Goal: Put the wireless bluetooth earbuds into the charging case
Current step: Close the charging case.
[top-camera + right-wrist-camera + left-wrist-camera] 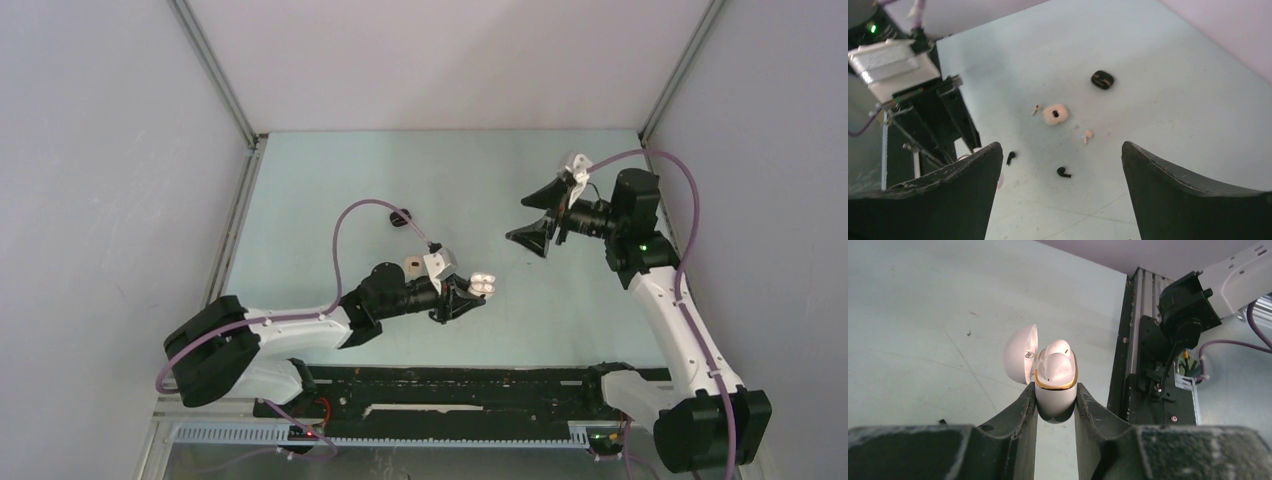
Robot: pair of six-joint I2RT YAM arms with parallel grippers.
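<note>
The left gripper's (1056, 390) matte black jaws flank a glossy white pebble-shaped plastic charging case (1055, 402) edged with a thin gold rim, and its lid bears a small dark logo. In it are pearly white plastic earbuds (1057, 360). Beyond the right gripper's (1060, 149) black jaws, on the pale mint table (1158, 100), lie a tiny black plastic bud (1063, 173), a cream case with a dark opening (1055, 114) and a black case banded in tan (1102, 79).

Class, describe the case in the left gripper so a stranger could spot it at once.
Find the left arm over the pale green table; the left gripper clamps a white case. Unlike the pale case and black case lying on the table, it is held, lid open, gold-rimmed, with two white buds seated inside.
</note>
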